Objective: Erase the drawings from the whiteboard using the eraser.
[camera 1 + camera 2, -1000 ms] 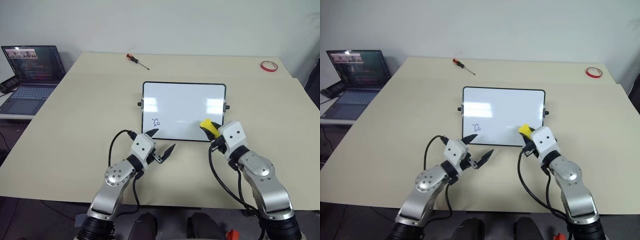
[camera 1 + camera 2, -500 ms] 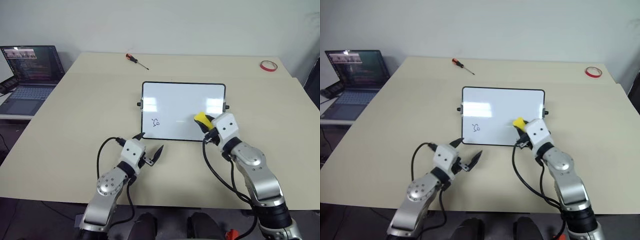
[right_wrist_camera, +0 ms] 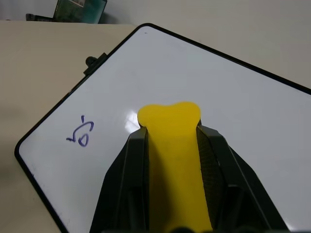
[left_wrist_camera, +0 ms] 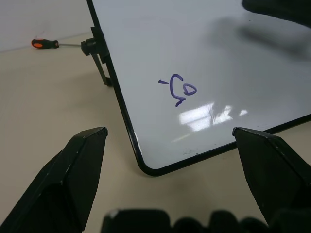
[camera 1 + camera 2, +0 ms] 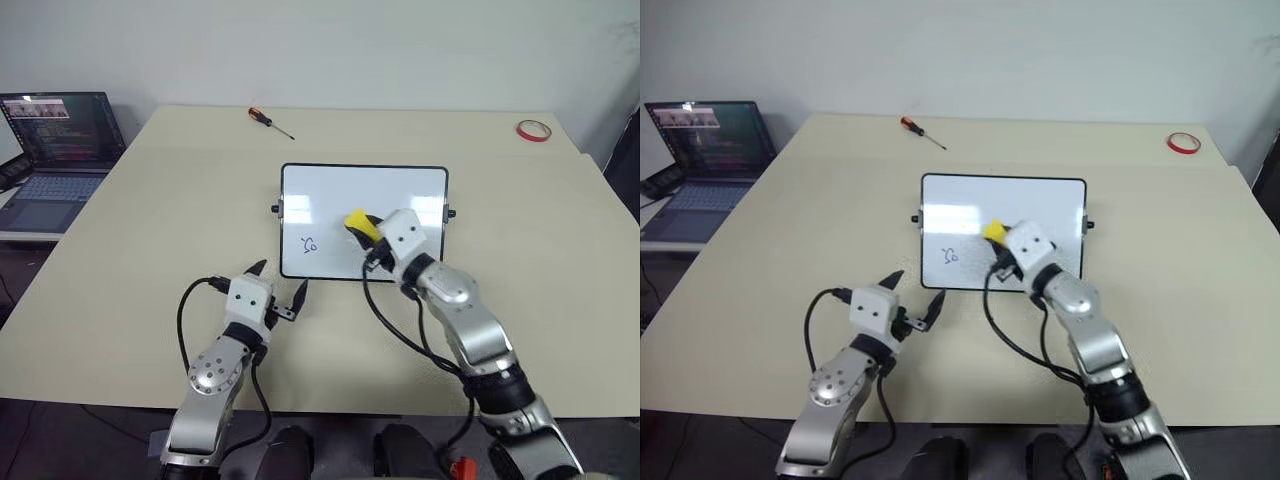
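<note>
One drawing [image 5: 311, 243] (blue scribble) sits on the whiteboard [image 5: 330, 190], off to the left of the right gripper [image 5: 362, 226], which is clamped on the yellow eraser [image 3: 174, 160] over the board's middle. Left gripper [image 5: 276, 290] spread wide, empty, just before the board's near-left corner.
</note>
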